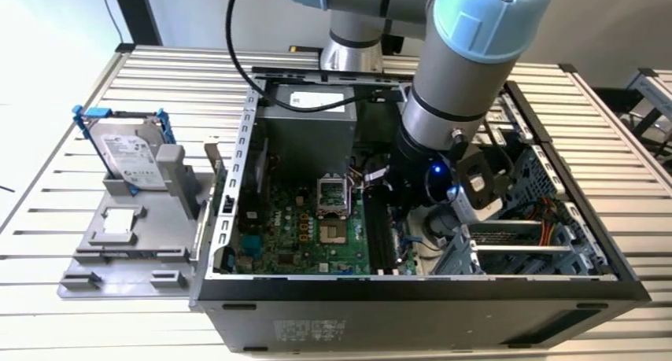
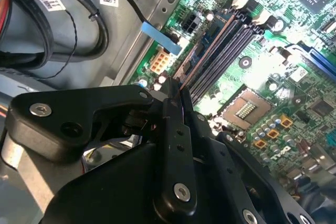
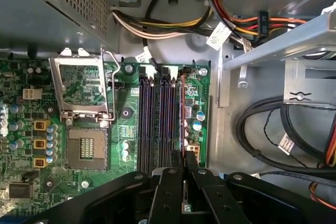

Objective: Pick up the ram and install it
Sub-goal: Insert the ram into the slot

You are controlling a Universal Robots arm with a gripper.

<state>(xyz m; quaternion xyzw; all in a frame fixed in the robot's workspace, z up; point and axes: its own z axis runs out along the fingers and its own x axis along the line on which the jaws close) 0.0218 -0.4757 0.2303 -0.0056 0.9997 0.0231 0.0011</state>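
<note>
Ram [image 3: 182, 124] stands on its edge, clamped between the closed fingers of the gripper [image 3: 182, 179]. It runs in line with the memory slots [image 3: 157, 119] on the motherboard [image 3: 123, 129], inside the open computer case [image 1: 420, 286]. I cannot tell if it already touches a slot. I judge it light, stiff and thin but fragile. The flat faces near the upper edge are the right place to hold, and it should not be twisted.

middle of ram [image 3: 182, 119] hidden between claw [image 3: 183, 159] fingers, arm [image 1: 462, 78] cut off by exterior view's top edge
</note>
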